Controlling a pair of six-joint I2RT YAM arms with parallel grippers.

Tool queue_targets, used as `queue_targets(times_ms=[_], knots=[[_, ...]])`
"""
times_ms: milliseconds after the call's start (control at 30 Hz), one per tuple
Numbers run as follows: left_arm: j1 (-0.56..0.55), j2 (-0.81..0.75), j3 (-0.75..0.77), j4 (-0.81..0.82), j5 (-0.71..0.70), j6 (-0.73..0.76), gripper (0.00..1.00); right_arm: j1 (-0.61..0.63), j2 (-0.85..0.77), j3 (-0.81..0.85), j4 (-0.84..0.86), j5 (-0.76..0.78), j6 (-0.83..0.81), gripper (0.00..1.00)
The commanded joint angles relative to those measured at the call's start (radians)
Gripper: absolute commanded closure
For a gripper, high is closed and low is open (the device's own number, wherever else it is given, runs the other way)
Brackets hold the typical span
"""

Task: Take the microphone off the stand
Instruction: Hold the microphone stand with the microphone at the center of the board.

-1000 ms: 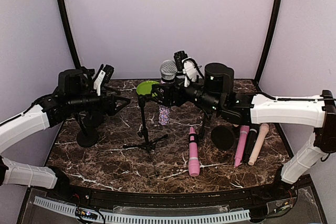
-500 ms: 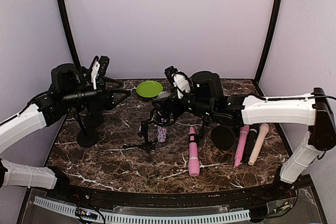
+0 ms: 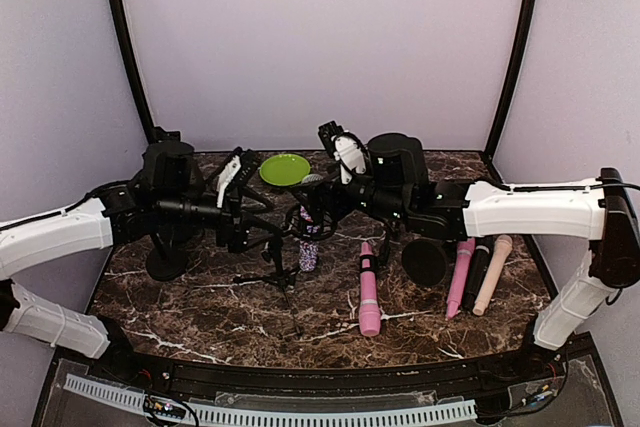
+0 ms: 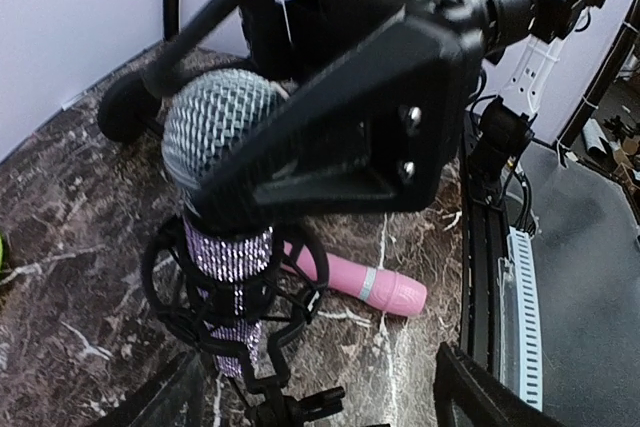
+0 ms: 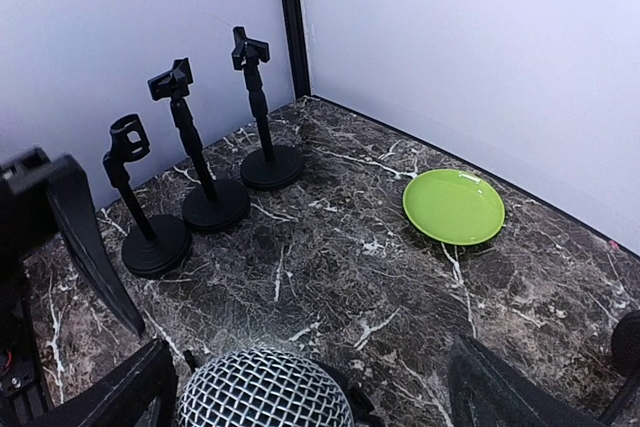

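Top external view: left arm point(image 3: 60, 232) reaches in low from left, forearm near level, left gripper point(image 3: 262, 232) just beside tripod stand point(image 3: 277, 265). Right arm point(image 3: 520, 209) stretched across from right, right gripper point(image 3: 312, 205) at microphone point(image 3: 311, 237). Microphone upright in stand's shock mount, mid-table point(image 3: 200, 307). Right wrist view: fingers point(image 5: 105, 397) spread wide either side of mesh head, contact cannot tell. Left wrist view: own fingers point(image 4: 480, 397) wide apart, gripping nothing, stand's lower part showing between them. Pink microphone point(image 4: 355, 282) lies on marble beyond.

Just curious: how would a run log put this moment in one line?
microphone seated in stand | left claw open | right claw open, straddling microphone
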Motion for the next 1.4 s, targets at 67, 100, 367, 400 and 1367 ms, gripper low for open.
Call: queue_targets(times_ms=[67,100,367,400,1367], knots=[[-0.059,0.082,0.027,-0.103,-0.074,0.066,0.16,0.007,-0.010,0.018,0.035,0.022,0.033,0.06],[-0.064,0.097,0.030,-0.115,-0.090,0.068,0.15,0.006,-0.010,0.015,0.038,0.021,0.035,0.06],[-0.078,0.127,0.024,-0.110,-0.161,0.060,0.12,0.008,-0.002,0.009,0.054,0.021,0.038,0.08],[-0.078,0.129,0.025,-0.105,-0.162,0.058,0.12,0.007,-0.002,0.009,0.054,0.022,0.038,0.09],[-0.081,0.137,0.015,-0.057,-0.139,0.035,0.73,0.016,0.030,0.027,0.046,0.013,0.034,0.47]])
